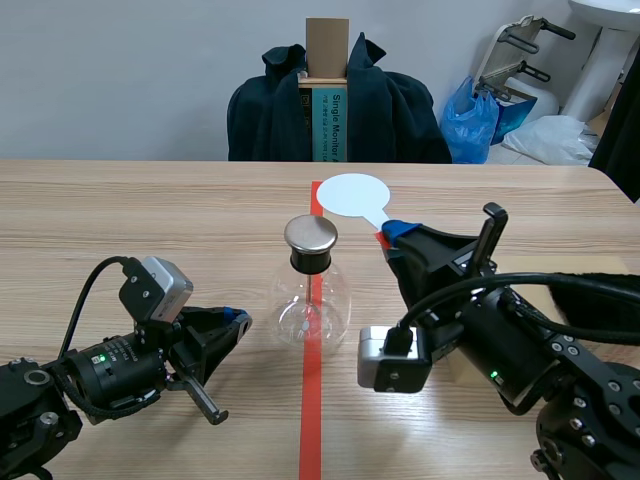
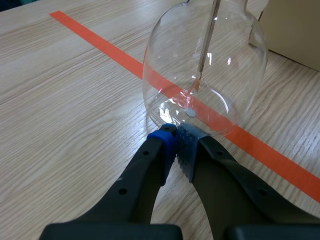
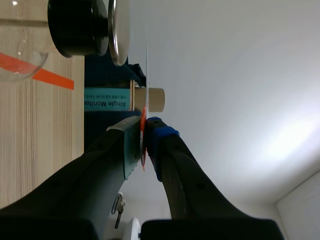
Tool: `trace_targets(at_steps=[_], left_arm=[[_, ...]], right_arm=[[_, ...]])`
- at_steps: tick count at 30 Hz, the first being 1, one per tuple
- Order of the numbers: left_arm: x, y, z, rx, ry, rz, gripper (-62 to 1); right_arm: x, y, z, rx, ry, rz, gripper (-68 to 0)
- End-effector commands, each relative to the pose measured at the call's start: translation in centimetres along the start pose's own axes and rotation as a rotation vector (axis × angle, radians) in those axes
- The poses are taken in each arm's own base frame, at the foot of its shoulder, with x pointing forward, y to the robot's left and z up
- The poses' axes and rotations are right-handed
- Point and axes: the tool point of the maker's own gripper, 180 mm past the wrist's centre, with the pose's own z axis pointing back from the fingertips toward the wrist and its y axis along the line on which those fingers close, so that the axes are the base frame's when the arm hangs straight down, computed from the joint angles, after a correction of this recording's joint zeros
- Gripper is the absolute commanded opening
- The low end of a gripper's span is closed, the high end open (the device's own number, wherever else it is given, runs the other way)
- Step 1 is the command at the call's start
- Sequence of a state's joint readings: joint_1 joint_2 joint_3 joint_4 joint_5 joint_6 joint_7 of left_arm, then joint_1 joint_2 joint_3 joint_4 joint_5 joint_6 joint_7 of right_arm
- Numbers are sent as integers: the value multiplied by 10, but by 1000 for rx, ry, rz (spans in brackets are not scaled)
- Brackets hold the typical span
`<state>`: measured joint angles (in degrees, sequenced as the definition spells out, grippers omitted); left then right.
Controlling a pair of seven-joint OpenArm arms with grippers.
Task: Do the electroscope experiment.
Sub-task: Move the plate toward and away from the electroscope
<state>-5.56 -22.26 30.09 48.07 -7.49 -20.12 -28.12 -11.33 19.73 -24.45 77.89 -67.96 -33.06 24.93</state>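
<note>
The electroscope is a clear glass flask [image 1: 312, 305] standing on the red tape line, with a black stopper and a round metal cap [image 1: 311, 234]. A thin rod [image 2: 206, 45] hangs inside it. My left gripper [image 1: 238, 320] lies low on the table to the flask's left, shut on nothing, with its tips [image 2: 176, 142] right at the base of the flask [image 2: 225, 65]. My right gripper [image 1: 392, 235] is shut on the handle of a white round paddle [image 1: 353, 193], held just behind and right of the cap. In the right wrist view the paddle [image 3: 147, 75] shows edge-on beside the cap [image 3: 119, 30].
A chair draped with a dark jacket [image 1: 400, 110] and holding a cardboard box [image 1: 327, 45] stands across the table. A blue plastic bag [image 1: 478, 120] sits at the back right. A tan box [image 2: 295, 30] lies on the table just right of the flask.
</note>
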Motion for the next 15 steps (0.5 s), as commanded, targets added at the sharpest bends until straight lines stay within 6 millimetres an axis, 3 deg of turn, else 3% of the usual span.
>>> trace_targets(at_steps=[1, 15], left_arm=[[12, 4, -2, 6, -39, -6, -579], [12, 4, -2, 6, -40, -6, -579]], right_arm=[[-4, -13, -2, -34, -18, 32, -669], [20, -12, 0, -32, -153, 34, -669]])
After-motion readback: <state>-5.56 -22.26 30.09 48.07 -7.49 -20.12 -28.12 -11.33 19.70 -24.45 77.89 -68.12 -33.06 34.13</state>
